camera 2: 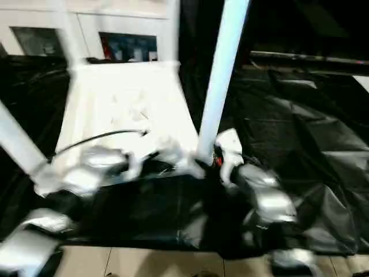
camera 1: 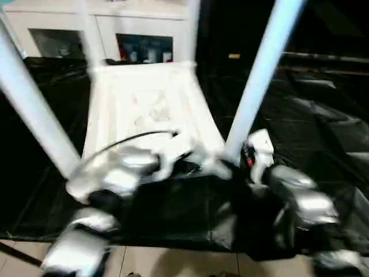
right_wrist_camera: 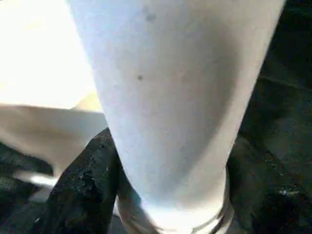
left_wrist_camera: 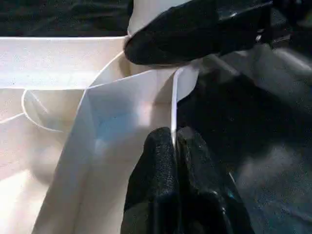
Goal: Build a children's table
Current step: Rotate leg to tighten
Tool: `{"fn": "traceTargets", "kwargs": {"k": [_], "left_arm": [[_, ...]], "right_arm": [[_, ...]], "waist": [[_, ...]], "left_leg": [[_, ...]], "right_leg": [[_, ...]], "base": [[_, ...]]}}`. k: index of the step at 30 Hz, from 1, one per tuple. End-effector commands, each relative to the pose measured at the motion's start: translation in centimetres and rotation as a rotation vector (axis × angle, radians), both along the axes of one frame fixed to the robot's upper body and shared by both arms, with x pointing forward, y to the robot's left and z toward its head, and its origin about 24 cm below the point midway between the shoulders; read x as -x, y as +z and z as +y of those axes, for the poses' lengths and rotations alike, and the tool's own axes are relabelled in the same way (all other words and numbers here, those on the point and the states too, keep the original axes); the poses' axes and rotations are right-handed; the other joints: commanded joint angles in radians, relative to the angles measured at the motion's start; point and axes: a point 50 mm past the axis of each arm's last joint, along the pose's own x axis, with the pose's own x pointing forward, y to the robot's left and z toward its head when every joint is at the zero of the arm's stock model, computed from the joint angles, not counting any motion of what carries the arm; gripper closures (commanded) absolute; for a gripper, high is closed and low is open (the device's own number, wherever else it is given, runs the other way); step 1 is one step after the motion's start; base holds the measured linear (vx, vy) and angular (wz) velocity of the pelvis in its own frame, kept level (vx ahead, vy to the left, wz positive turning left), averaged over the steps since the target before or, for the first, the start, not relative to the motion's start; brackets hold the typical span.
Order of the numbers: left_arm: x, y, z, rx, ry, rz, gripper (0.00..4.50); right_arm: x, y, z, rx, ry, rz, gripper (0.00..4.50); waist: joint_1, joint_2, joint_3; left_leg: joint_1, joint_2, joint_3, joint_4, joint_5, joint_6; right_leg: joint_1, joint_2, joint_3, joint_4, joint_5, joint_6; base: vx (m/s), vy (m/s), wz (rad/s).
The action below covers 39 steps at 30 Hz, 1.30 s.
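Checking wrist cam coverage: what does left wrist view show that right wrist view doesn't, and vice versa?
Left wrist view: the left hand shut on a thin rim of the white plastic tabletop, with the right hand's black finger across the corner.

Right wrist view: the long white round plastic leg close up, the right hand around its base.

Both: white table plastic, black sheet.

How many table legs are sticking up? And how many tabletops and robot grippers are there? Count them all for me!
Legs sticking up: 4 (near left leg, near right leg, far left leg, far right leg)
Tabletop: 1
Grippers: 2 (left gripper, right gripper)
Total: 7
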Motion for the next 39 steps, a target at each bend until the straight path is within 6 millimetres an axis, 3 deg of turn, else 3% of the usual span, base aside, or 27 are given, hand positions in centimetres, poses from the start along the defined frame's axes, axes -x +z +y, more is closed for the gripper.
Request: {"fn": "traceTargets", "kwargs": {"k": [1,4,7,8,11,12,14,22,29,34,39], "left_arm": [[0.8,-0.7,-3.4,0.044,0.008,0.030,4.50],[1.0,-0.3,-5.0,0.060,-0.008,0.017,4.50],[1.0,-0.3,-5.0,0.062,-0.027,0.018,4.50],[1.1,-0.4,-4.9,0.061,-0.031,0.020,4.50],[1.2,-0.6,-4.2,0.062,-0.055,0.039,4.50],[1.2,-0.7,-3.9,0.061,-0.060,0.044,4.50],[1.3,-0.9,-2.8,0.058,-0.096,0.067,4.50],[1.6,-0.9,0.8,0.049,-0.199,0.110,4.50],[2.2,-0.7,4.6,0.030,-0.295,0.136,4.50],[2.6,-0.5,5.7,0.028,-0.342,0.164,4.50],[2.9,-0.1,6.8,0.026,-0.389,0.183,4.50]], "right_arm": [[0.2,-1.3,2.7,0.014,-0.022,0.057,1.83],[0.2,-1.2,4.2,0.043,0.018,0.033,1.83],[0.1,-1.0,4.3,0.049,0.029,0.011,1.83],[0.1,-0.9,4.3,0.042,0.030,0.006,1.28],[0.0,-0.4,4.0,-0.017,0.051,-0.008,1.28],[0.0,-0.2,3.9,-0.012,0.067,-0.018,0.96],[0.2,0.1,3.7,0.003,0.175,-0.037,0.89],[1.8,1.0,2.5,0.085,0.518,-0.079,0.89],[2.9,2.2,1.0,0.043,0.695,-0.068,0.89],[3.1,2.2,0.4,0.047,0.741,-0.048,1.14],[3.3,2.3,-0.3,0.046,0.782,-0.026,1.52]], "waist": [[-0.002,-0.009,-0.044],[0.000,-0.009,-0.050],[0.002,-0.009,-0.052],[0.002,-0.008,-0.052],[0.003,-0.008,-0.051],[0.002,-0.008,-0.050],[0.002,-0.009,-0.051],[0.001,-0.009,-0.047],[0.002,-0.007,-0.047],[0.002,-0.005,-0.048],[0.006,-0.003,-0.054]], "left_leg": [[0.001,0.019,-0.014,-0.073,-0.229,0.023],[-0.001,0.019,-0.013,-0.071,-0.197,0.029],[-0.008,0.017,-0.011,-0.068,-0.157,0.064],[-0.006,0.017,-0.010,-0.068,-0.157,0.068],[-0.005,0.018,-0.009,-0.068,-0.168,0.077],[-0.007,0.019,-0.010,-0.069,-0.172,0.077],[-0.007,0.019,-0.011,-0.069,-0.183,0.077],[-0.007,0.021,-0.011,-0.071,-0.203,0.087],[-0.007,0.028,-0.012,-0.074,-0.200,0.092],[-0.005,0.029,-0.012,-0.075,-0.197,0.080],[-0.002,0.029,-0.004,-0.067,-0.125,0.103]], "right_leg": [[0.032,-0.044,0.038,-0.094,-0.381,-0.145],[0.036,-0.043,0.038,-0.088,-0.309,-0.157],[0.043,-0.042,0.036,-0.079,-0.216,-0.183],[0.042,-0.043,0.036,-0.080,-0.216,-0.186],[0.041,-0.044,0.036,-0.083,-0.237,-0.189],[0.042,-0.045,0.036,-0.083,-0.245,-0.188],[0.043,-0.044,0.035,-0.083,-0.257,-0.185],[0.042,-0.045,0.036,-0.088,-0.291,-0.187],[0.041,-0.045,0.037,-0.079,-0.244,-0.210],[0.041,-0.045,0.038,-0.074,-0.225,-0.227],[0.045,-0.039,0.037,-0.054,-0.051,-0.282]], "base": [[0.000,0.000,0.00],[0.000,0.000,0.00],[0.000,0.000,0.00],[0.000,0.000,0.00],[0.000,0.000,0.00],[0.000,0.000,0.00],[0.000,0.000,0.00],[0.000,0.000,0.00],[0.000,0.000,0.00],[0.000,0.000,0.00],[0.000,0.000,0.00]]}}
